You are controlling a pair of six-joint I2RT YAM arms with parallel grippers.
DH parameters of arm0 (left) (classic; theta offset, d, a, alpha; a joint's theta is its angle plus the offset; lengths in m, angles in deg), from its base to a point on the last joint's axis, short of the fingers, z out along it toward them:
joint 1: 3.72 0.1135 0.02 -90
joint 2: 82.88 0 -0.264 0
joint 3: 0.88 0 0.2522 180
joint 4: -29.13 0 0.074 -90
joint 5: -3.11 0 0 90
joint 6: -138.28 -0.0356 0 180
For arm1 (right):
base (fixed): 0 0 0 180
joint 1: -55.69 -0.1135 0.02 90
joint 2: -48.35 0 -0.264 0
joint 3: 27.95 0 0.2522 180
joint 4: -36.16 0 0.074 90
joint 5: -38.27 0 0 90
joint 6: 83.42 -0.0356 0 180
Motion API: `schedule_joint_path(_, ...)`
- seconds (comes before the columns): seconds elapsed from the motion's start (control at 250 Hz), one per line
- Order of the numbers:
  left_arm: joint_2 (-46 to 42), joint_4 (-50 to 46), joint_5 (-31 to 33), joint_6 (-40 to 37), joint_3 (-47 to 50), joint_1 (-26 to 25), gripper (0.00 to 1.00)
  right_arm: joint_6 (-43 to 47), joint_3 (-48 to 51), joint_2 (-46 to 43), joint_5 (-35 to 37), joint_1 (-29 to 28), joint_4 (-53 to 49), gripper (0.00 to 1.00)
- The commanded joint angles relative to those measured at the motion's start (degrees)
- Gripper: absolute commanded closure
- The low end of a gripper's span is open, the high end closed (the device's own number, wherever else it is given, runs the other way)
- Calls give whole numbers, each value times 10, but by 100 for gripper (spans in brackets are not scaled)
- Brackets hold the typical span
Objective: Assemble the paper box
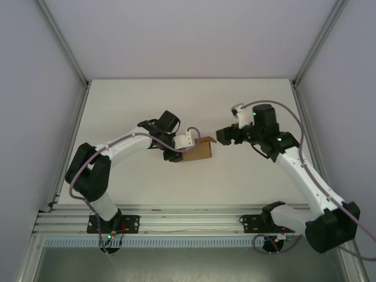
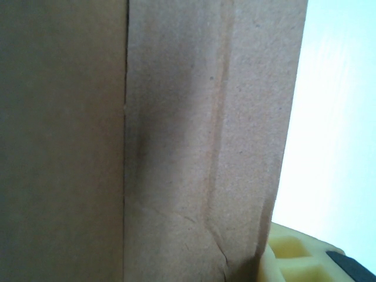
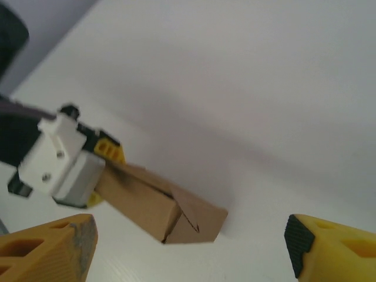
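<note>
The table [image 1: 176,106] is a broad, flat, matte white slab spreading beneath and ahead of both claws. On it the two arms, white shells with black joints, bend inward toward each other, the left arm [image 1: 117,147] and the right arm [image 1: 299,170].

The paper box [image 1: 200,150] is plain brown cardboard with a fine fibrous grain, folded into a long, narrow rectangular form. It sticks out sideways from the left claw [image 1: 183,147], pointing at the right claw [image 1: 225,136]. Its free end [image 3: 188,220] shows an angled flap and a diagonal crease. Whether its underside touches the table I cannot tell.

Up close, the box [image 2: 176,141] shows pressed score lines running lengthwise and a small crack at its lower edge, just beside a yellow, ribbed finger [image 2: 294,258].

The left claw [image 3: 100,176] is clamped on one end of the box [image 3: 153,205]. The right claw [image 3: 191,241] stands wide apart, gripping nothing, its blocky yellow fingers [image 3: 47,249] on either side, the box just ahead of the tips.
</note>
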Motion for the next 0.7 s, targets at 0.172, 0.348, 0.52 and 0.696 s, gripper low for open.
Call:
schedule_joint_path(0.172, 67, -89, -22, -11, -64, 2, 61, 147, -21, 117, -33, -27, -43, 40)
schedule_joint_path(0.348, 74, -82, -13, -9, -66, 1, 61, 150, -50, 162, -27, -28, -35, 48)
schedule_joint_path(0.52, 85, -95, -10, -14, -82, 0, 61, 144, -63, 179, -20, -29, -27, 52)
schedule_joint_path(0.696, 85, -92, -11, -11, -82, 0, 61, 152, -80, 191, -26, -29, -58, 74)
